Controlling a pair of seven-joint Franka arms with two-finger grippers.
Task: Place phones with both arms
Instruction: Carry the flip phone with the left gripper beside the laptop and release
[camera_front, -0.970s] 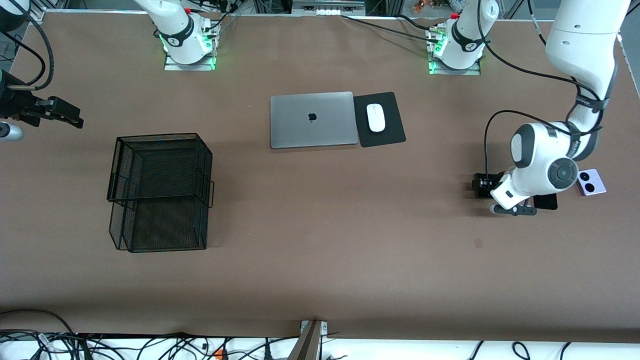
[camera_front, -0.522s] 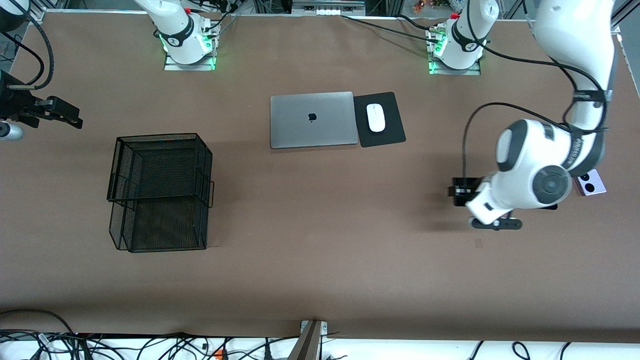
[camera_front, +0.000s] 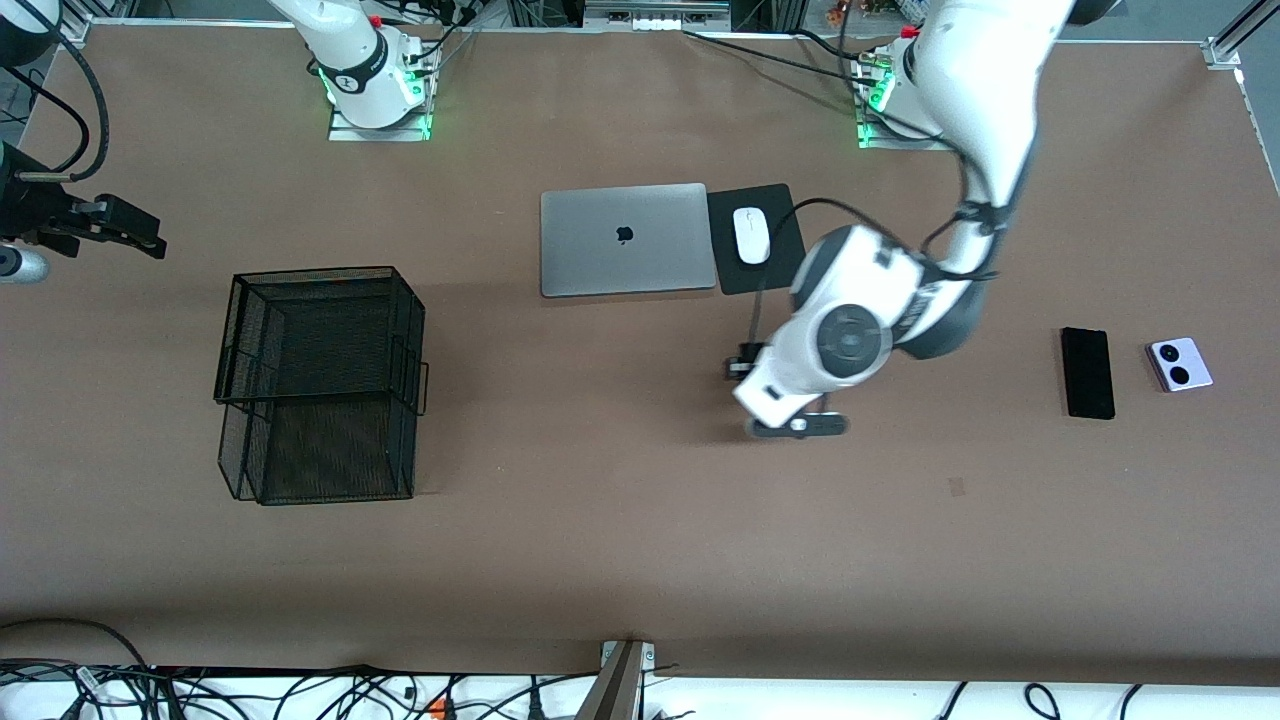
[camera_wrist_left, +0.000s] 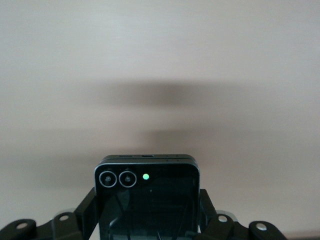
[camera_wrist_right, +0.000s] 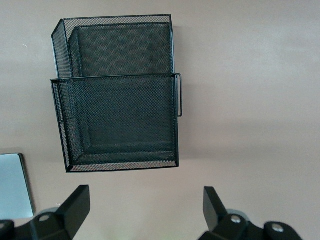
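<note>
The right tool (camera_front: 150, 240) waits with its jaws wide apart and empty at the worktop (camera_front: 640, 560) edge at the right arm's end, just beside the black wire-mesh two-tier basket (camera_front: 320, 385). Carrying is the step in hand: the small squarish dark folded phone (camera_wrist_left: 147, 200) is clamped in the left tool (camera_wrist_left: 147, 220), over bare mid-worktop, nearer the front camera than the grey closed laptop (camera_front: 625, 238). Next, presumably, setting the phone down on the mid-worktop, just in front of the laptop, is called for; open room lies there. The long slim black slab phone (camera_front: 1088, 372) and the small lilac-white folded phone (camera_front: 1180, 364) lie near the left arm's edge.
</note>
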